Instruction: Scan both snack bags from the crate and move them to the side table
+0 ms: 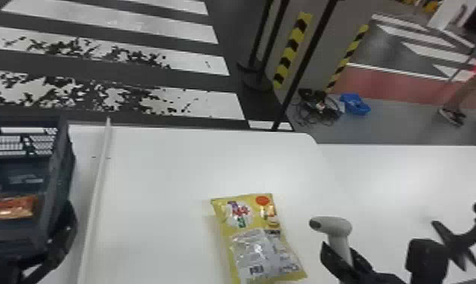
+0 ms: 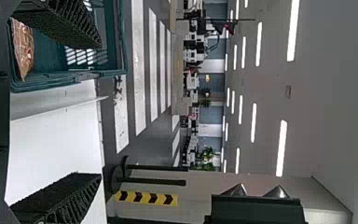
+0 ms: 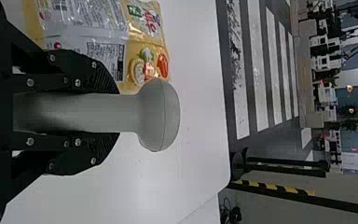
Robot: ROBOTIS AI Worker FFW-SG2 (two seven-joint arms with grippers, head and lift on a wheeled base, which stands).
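Right gripper (image 3: pixel 112 113) clamped on the scanner (image 3: pixel 158 116) by its handle, one finger each side. Grip sits below the head, which I read as deliberate: keeps the window free to aim. Window end points towards the yellow bag (image 1: pixel 261 234), head just beside it in the head view. Can't tell whether the scan has registered.

Yellow bag lies flat on the surface (image 1: pixel 154 170), printed label panel up, probably so the code can be read without flipping it. Code is down at the bag's near end, so the scanner likely has to tip or shift that way. Foil glare could spoil the read.

Right arm comes in low from the bottom right, handle roughly upright, head on top. Black stand (image 1: pixel 424 256) is near it on the right, likely the scanner's rest.

Left gripper (image 2: pixel 100 111) is empty, fingers wide apart, by the crate (image 1: pixel 57 170). Left arm comes in at the bottom left, at the crate's near right corner; well placed for a pick, I'd say.

Orange bag (image 1: pixel 10 207) is inside the crate, lying low. So one bag out, one to go; my guess is we're on the first scan.
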